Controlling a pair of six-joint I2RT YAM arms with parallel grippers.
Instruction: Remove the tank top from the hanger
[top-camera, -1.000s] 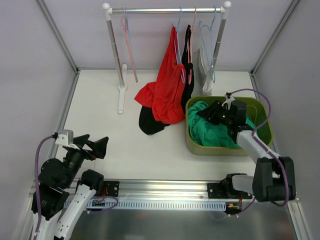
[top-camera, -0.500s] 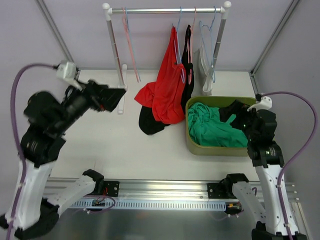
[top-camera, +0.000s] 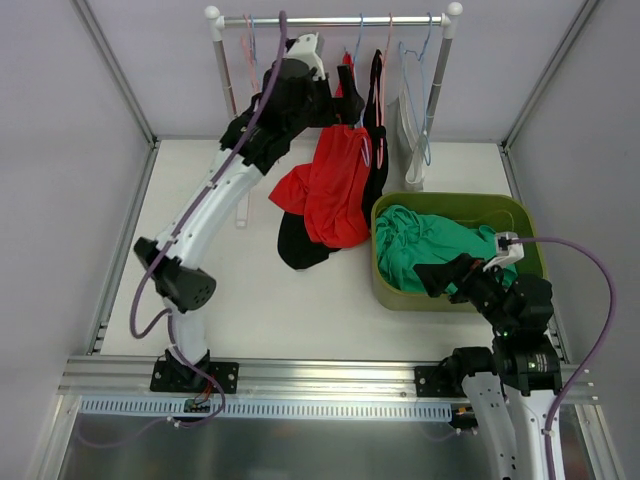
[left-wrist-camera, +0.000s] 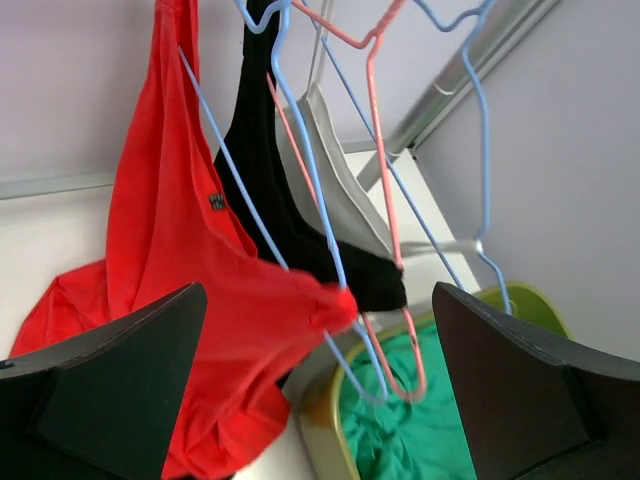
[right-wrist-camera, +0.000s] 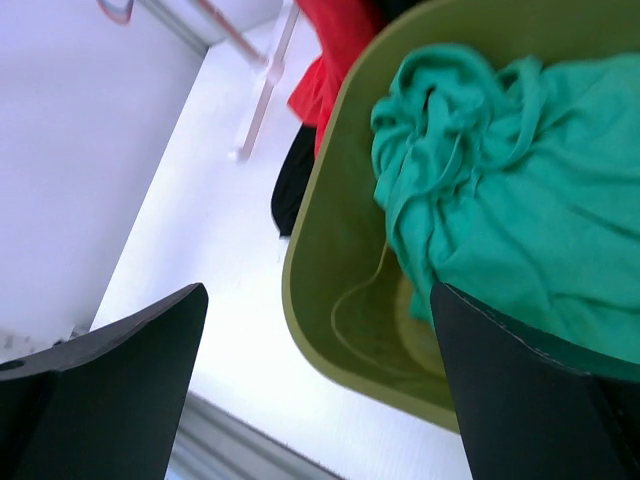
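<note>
A red tank top (top-camera: 335, 190) hangs from a blue hanger (left-wrist-camera: 300, 170) on the rack rail (top-camera: 330, 19), its hem pooled on the table. Behind it are a black tank top (left-wrist-camera: 265, 170) on a pink hanger (left-wrist-camera: 385, 170) and a grey garment (left-wrist-camera: 340, 190). My left gripper (top-camera: 338, 100) is raised beside the red top's upper part. It stands open and empty, with the red top's corner and both hanger bottoms between its fingers (left-wrist-camera: 120, 380) in the left wrist view. My right gripper (top-camera: 450, 278) is open over the bin's near left corner.
The green bin (top-camera: 455, 200) at the right holds a crumpled green garment (top-camera: 430, 250), which also shows in the right wrist view (right-wrist-camera: 500, 190). Empty pink (top-camera: 258, 90) and blue (top-camera: 420, 100) hangers hang on the rail. The rack's posts stand at the back of the table.
My left arm swung up from the near left to the rack beside the red top. My right gripper opened, let go of the green garment, and drew back to the bin's near edge.
</note>
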